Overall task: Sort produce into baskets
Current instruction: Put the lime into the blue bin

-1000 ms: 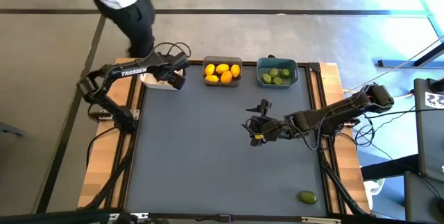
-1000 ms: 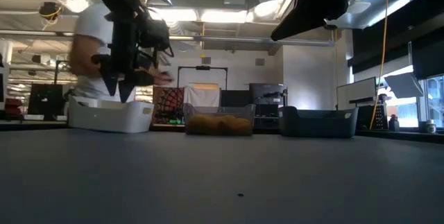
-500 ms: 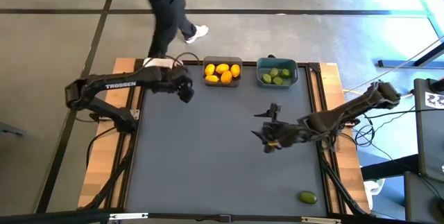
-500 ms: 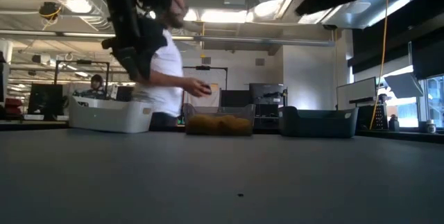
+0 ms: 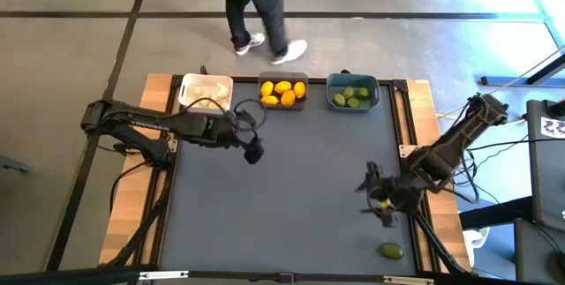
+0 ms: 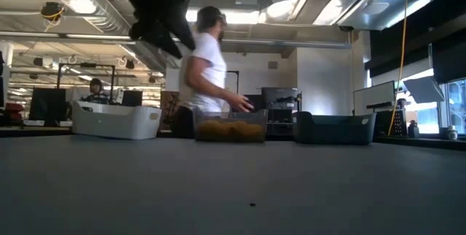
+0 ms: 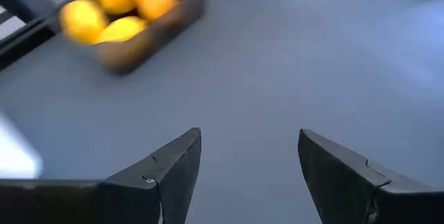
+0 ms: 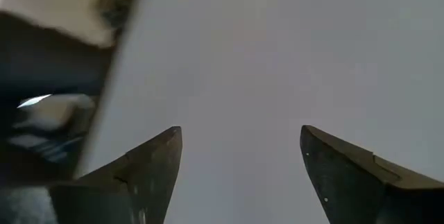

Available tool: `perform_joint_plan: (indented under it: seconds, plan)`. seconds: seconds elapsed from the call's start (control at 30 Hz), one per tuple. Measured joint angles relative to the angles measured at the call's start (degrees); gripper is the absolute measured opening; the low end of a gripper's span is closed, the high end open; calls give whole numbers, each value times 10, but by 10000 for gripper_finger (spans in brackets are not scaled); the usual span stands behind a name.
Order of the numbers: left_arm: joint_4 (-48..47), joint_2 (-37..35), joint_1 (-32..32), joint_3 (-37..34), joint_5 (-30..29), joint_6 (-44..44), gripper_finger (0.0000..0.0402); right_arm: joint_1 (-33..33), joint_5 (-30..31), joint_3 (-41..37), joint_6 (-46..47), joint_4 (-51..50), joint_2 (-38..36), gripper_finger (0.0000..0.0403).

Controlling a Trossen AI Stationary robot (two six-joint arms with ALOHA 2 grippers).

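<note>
- Over the bare grey mat, short of the back row of bins, the left gripper [image 5: 254,153] is seen with its jaws spread wide and nothing between them; its 2 dark fingers [image 7: 170,172] frame empty mat in the left wrist view.
- Near the mat's right edge, toward the front, the right gripper [image 5: 381,207] is held above the surface, its jaws likewise parted wide and empty, as the right wrist view shows.
- Just in front of the right gripper, at the front right corner of the table [image 5: 291,197], 1 dark green lime [image 5: 391,251] is left lying loose on the mat.
- Along the back edge 3 bins are lined up side by side: the white bin [image 5: 205,92] on the left with pale garlic bulbs [image 5: 204,101] in it, the grey bin [image 5: 283,92] in the middle filled with yellow lemons [image 5: 282,93], and the teal bin [image 5: 352,92] on the right holding green limes [image 5: 350,96].
- Beyond the table's far edge a person [image 5: 256,7] in a white top and dark trousers is seen on the floor.
</note>
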Motion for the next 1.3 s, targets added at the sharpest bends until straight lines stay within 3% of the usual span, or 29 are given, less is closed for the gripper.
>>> perform_joint_plan:
  seconds: [0.17,0.43,0.73,1.17,1.3]
  plan:
    - [50,0,-50,0,0,-9,235,57,-85,0,116,-2,29,294]
    - [57,0,-104,0,-1,-53,235,160,-147,0,282,-4,97,294]
    - [57,0,-133,0,-4,-82,235,249,-176,0,394,-6,196,294]
    - [57,0,-136,0,-6,-83,235,263,-180,0,421,34,312,294]
    - [56,0,-135,0,-6,-83,235,263,-181,0,423,33,342,272]
